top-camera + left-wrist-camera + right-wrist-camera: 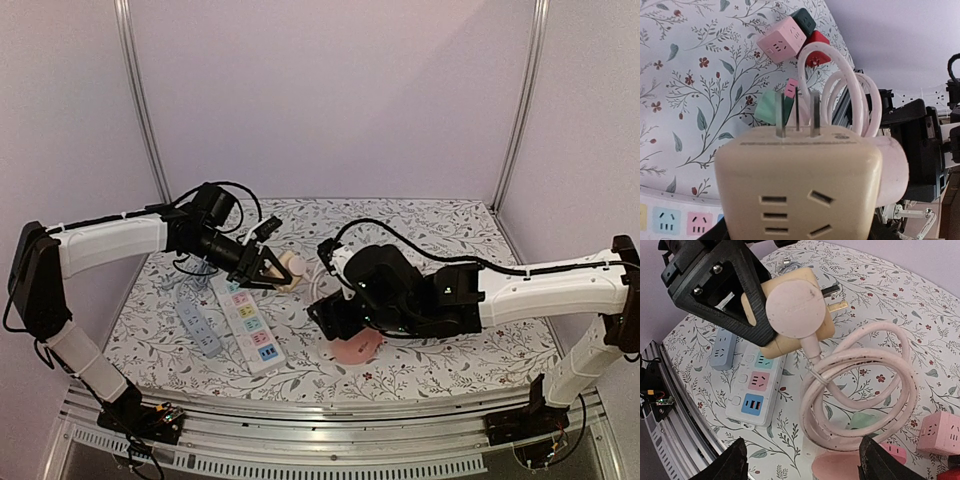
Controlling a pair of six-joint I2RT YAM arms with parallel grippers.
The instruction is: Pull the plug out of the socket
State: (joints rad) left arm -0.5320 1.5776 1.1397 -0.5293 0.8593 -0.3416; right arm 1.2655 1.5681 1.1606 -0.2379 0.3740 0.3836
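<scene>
My left gripper (266, 264) is shut on a beige cube socket (287, 268) and holds it above the table. In the right wrist view its black fingers (725, 287) clamp the cube (822, 325). A round pink plug (796, 307) sits plugged into one face of the cube; it also shows in the left wrist view (893, 170) on the cube's (800, 180) right side. Its pink cord (860, 390) hangs in a coil. My right gripper (805, 465) is open and empty, just below the coil, apart from the plug.
A white power strip (250, 325) with coloured sockets and a grey-blue strip (198, 325) lie left of centre. Pink (782, 40), dark green (804, 20) and red (817, 47) cube sockets lie on the floral cloth. A pink object (355, 347) lies under my right arm.
</scene>
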